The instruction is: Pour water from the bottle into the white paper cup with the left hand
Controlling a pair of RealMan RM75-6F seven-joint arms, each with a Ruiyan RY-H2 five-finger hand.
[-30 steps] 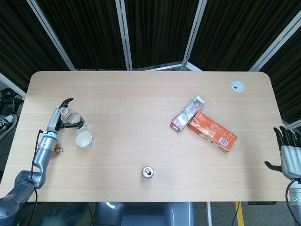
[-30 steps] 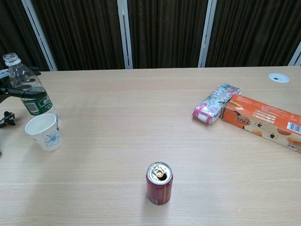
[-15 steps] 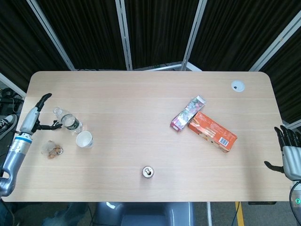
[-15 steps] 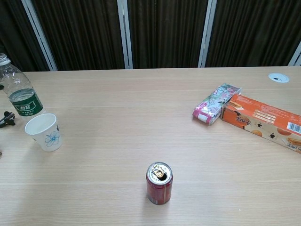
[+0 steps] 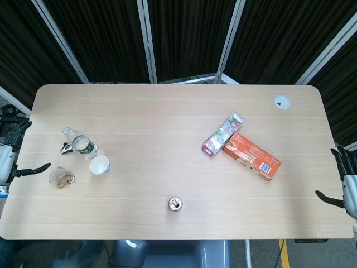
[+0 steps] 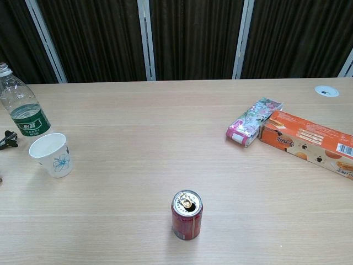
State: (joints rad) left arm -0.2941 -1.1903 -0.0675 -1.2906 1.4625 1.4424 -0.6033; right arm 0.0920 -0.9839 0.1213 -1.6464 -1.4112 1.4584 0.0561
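Taking the white paper cup (image 6: 52, 154) as the landmark, the red drink can (image 6: 187, 214) stood upright with its tab end up, well to the right of the cup and closer to the front edge. At about the cup's own depth, off the table's left edge, the left hand (image 5: 6, 159) hung with its fingers spread apart and nothing in them, well clear of both cup and bottle. Between that hand and the cup, a small cluster of pale and brownish bits (image 5: 61, 178) lay on the wood; what they were could not be made out.

The cup itself stood upright, mouth open, a blue flower printed on its side. Just behind it and slightly to its left stood the bottle (image 6: 22, 109), upright, clear plastic with a dark green label, close to the cup but not touching it. A small black clip-like object (image 5: 67, 148) lay just left of the bottle.

Far to the right of the cup, off the table's right edge, the right hand (image 5: 348, 184) showed only in part, fingers extended and holding nothing. Farther back and right of the cup, an orange box (image 5: 251, 156) lay flat, with a floral-printed carton (image 5: 222, 134) touching its left end. Farthest off, near the right rear corner, sat a round white grommet (image 5: 281, 101).
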